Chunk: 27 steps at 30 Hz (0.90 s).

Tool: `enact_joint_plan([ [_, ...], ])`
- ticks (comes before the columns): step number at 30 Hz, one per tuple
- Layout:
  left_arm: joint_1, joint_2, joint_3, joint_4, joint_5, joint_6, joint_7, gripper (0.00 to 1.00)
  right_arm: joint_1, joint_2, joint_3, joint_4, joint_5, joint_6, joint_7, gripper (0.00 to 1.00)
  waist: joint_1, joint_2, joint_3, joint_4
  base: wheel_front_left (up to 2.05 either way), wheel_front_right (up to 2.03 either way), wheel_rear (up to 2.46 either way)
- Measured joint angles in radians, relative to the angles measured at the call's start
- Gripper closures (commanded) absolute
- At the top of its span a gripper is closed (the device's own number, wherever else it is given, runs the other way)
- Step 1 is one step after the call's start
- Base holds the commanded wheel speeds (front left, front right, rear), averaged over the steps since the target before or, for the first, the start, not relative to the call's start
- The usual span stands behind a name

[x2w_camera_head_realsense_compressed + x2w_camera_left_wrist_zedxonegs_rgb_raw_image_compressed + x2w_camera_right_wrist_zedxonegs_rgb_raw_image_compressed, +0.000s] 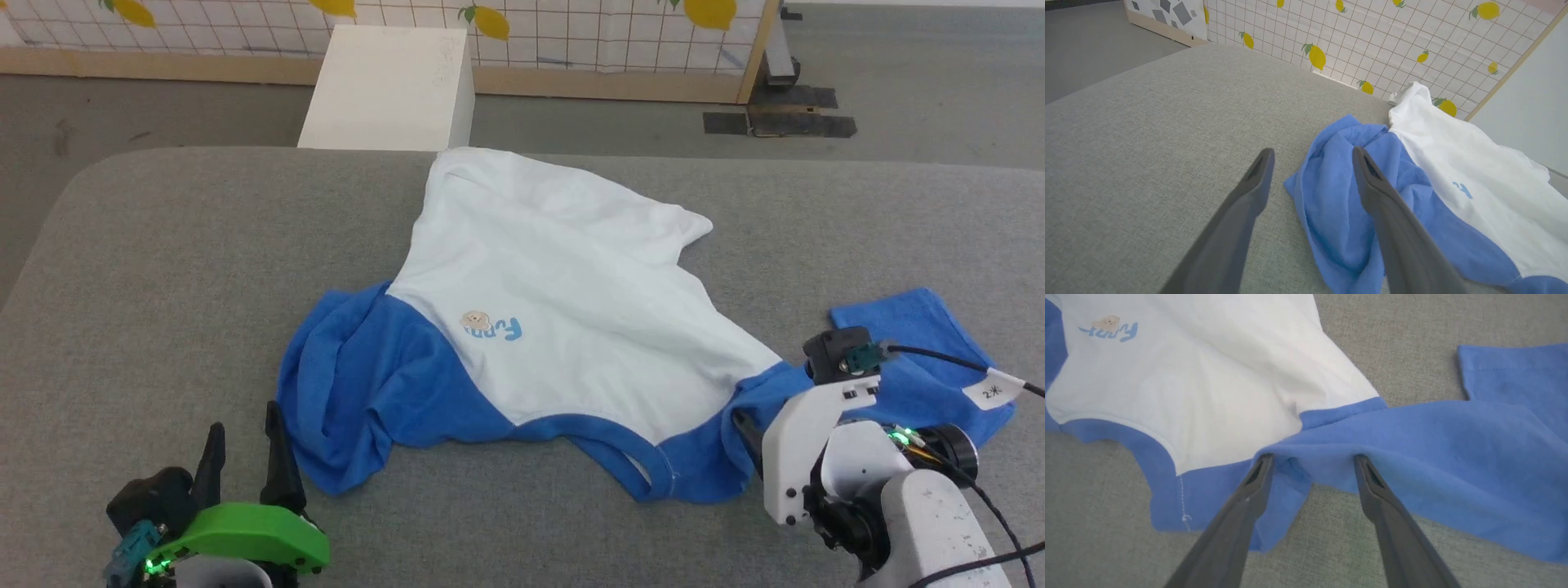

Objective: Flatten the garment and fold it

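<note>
Jaws, left gripper (245,420): spread wide, pinching nothing; tips well above the surface, just beside the bunched sleeve.
Jaws, right gripper (1313,456): spread wide, pinching nothing; tips set against a raised blue ridge at the shoulder, contact uncertain.
Item: 1 T-shirt (555,286), white body, blue sleeves, shoulders and neck band (604,441), small "Funny" print (494,327).
Location: middle of the grey upholstered surface (163,269), neck band toward the robot, hem toward the far edge.
Condition: body roughly spread but rumpled, 1 far hem corner turned over; left sleeve (343,384) crumpled in a heap; right sleeve (922,343) lying out flat, joined to the body by the lifted ridge.
Placement, likely reason: 1 gripper stands at each shoulder, probably so that each side can be taken separately to straighten the cloth.
Stage, judged: flattening unfinished; folding not yet begun.
Background: white box (388,86), lemon-print grid panel (571,33) beyond.
</note>
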Motion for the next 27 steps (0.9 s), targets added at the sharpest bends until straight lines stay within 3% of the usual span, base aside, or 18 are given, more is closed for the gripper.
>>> enact_joint_plan([
  [1, 0.000, 0.000, -0.001, 0.001, -0.001, 0.000, 0.000, 0.00, -0.005, 0.000, 0.002, 0.001, -0.005, 0.000, 0.015, 0.00, 0.0000, 0.0000, 0.003, 0.003, 0.00, 0.00, 0.00],
  [2, 0.000, 0.000, -0.002, 0.004, -0.002, 0.000, 0.000, 0.00, -0.007, 0.000, 0.003, 0.003, -0.008, 0.000, 0.032, 0.60, 0.0000, 0.0000, 0.007, 0.006, 0.00, 0.00, 0.00],
  [3, 0.000, 0.000, -0.002, 0.006, -0.002, 0.000, 0.002, 0.00, -0.008, 0.000, 0.002, 0.003, -0.008, 0.000, 0.040, 0.88, 0.0000, 0.0000, 0.009, 0.009, 0.00, 0.00, 0.00],
  [4, 0.000, 0.000, -0.003, 0.010, -0.003, 0.000, 0.001, 0.00, -0.008, 0.000, 0.001, 0.003, -0.008, 0.000, 0.043, 1.00, 0.0000, 0.0000, 0.012, 0.011, 0.00, 0.00, 0.00],
  [9, -0.001, -0.001, -0.006, 0.019, -0.010, -0.001, 0.001, 0.00, 0.005, 0.001, -0.053, -0.030, 0.001, 0.000, 0.052, 1.00, 0.0000, 0.0000, 0.015, 0.009, 0.00, 0.00, 0.00],
  [20, -0.010, -0.002, -0.038, 0.031, -0.024, -0.005, 0.022, 0.00, 0.090, 0.000, -0.355, -0.101, -0.061, 0.000, 0.077, 1.00, 0.0000, 0.0000, 0.005, -0.021, 0.00, 0.00, 0.00],
  [21, -0.010, -0.002, -0.039, 0.035, -0.027, -0.009, 0.025, 0.00, 0.090, -0.001, -0.361, -0.096, -0.054, 0.000, 0.066, 0.65, 0.0000, 0.0000, 0.003, -0.023, 0.00, 0.00, 0.00],
  [22, -0.010, -0.002, -0.040, 0.038, -0.030, -0.009, 0.029, 0.00, 0.090, -0.001, -0.363, -0.091, -0.040, 0.000, 0.059, 0.00, 0.0000, 0.0000, 0.001, -0.024, 0.00, 0.00, 0.00],
  [27, -0.010, -0.001, -0.046, 0.045, -0.032, -0.007, 0.066, 0.00, 0.090, 0.001, -0.438, -0.093, 0.090, 0.000, -0.051, 0.00, 0.0000, 0.0000, -0.011, -0.025, 0.00, 0.00, 0.00],
])
